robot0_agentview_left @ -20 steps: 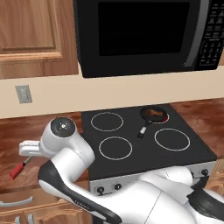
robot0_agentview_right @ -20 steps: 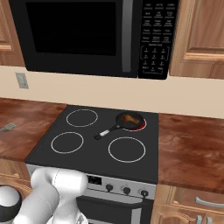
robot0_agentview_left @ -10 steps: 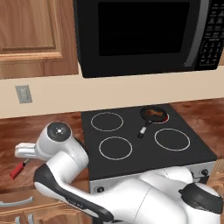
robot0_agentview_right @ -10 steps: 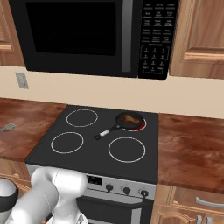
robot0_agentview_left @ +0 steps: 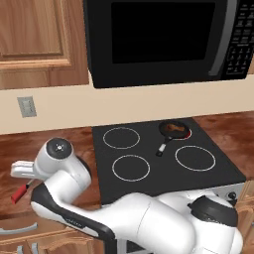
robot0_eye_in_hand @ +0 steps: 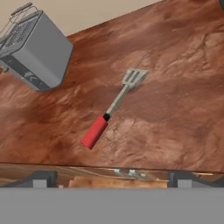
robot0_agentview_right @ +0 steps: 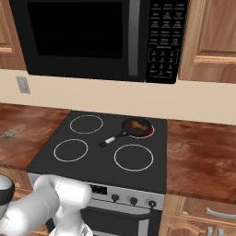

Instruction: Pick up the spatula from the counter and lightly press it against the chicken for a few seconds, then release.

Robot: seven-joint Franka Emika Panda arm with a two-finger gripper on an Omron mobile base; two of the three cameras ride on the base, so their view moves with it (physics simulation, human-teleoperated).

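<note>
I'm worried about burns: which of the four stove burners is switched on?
The back right burner, under the pan: it glows red, while the other three are just white rings.

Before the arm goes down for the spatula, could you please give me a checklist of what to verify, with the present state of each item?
1. Spatula lies flat on the counter, with nothing on it: ok.
2. Gripper is open and holds nothing: ok.
3. Gripper is square to the red handle: not ok, the handle runs diagonally in the hand view.
4. Toaster stands apart from the spatula: ok.
5. Chicken sits uncovered in the frying pan: ok.
6. Height left above the counter: cannot tell.
</note>
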